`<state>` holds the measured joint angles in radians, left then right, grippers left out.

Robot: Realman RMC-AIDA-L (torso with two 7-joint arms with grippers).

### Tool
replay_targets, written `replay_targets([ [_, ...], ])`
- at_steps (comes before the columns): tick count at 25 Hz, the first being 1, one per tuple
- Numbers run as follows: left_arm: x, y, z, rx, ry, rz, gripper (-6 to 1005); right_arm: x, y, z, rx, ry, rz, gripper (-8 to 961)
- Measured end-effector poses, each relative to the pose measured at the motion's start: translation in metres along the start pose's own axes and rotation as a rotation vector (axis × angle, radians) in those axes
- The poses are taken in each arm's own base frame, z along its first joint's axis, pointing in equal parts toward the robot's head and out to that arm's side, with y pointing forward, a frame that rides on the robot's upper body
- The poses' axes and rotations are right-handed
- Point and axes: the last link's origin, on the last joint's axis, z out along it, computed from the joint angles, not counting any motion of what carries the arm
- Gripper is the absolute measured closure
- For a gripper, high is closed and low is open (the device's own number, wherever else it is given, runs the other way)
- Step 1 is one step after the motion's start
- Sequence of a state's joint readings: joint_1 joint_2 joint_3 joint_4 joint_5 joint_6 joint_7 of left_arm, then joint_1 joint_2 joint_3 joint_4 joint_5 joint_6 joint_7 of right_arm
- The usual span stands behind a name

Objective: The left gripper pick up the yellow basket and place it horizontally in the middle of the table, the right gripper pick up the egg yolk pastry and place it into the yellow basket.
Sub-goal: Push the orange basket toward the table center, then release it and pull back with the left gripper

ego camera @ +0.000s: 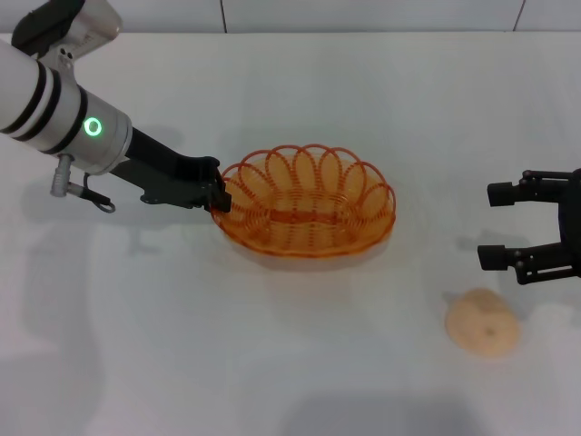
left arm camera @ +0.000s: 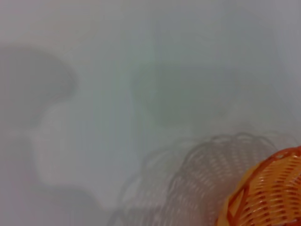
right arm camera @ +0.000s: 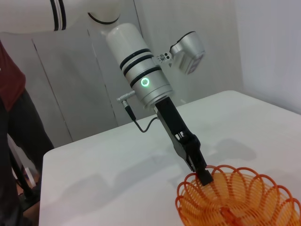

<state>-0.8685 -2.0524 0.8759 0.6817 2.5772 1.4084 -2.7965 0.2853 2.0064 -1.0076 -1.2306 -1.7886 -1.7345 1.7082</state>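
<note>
The left gripper [ego camera: 219, 194] is clamped on the left rim of the yellow basket [ego camera: 309, 202], so a thin hold could let it tip, while the right gripper [ego camera: 497, 225] waits with fingers apart just beside the egg yolk pastry [ego camera: 482, 322].

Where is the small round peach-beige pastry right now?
In the head view the peach-beige egg yolk pastry lies on the white table, near right, below the open black right gripper.

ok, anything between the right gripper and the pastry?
No. In the head view only bare table separates the open right gripper from the pastry, which sits nearer the robot, untouched.
</note>
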Motion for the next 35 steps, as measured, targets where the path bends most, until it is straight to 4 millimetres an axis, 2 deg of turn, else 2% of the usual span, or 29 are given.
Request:
replay_targets([
  [32,-0.0037,-0.0023,0.0026,-0.023,0.001,0.005,832,0.0022,0.0016,0.0005,-0.014,0.000,0.015,84],
  [35,-0.0026,-0.0004,0.0018,-0.039,0.011,0.016,744,0.0021,0.0011,-0.0005,-0.009,-0.002,0.015,84],
])
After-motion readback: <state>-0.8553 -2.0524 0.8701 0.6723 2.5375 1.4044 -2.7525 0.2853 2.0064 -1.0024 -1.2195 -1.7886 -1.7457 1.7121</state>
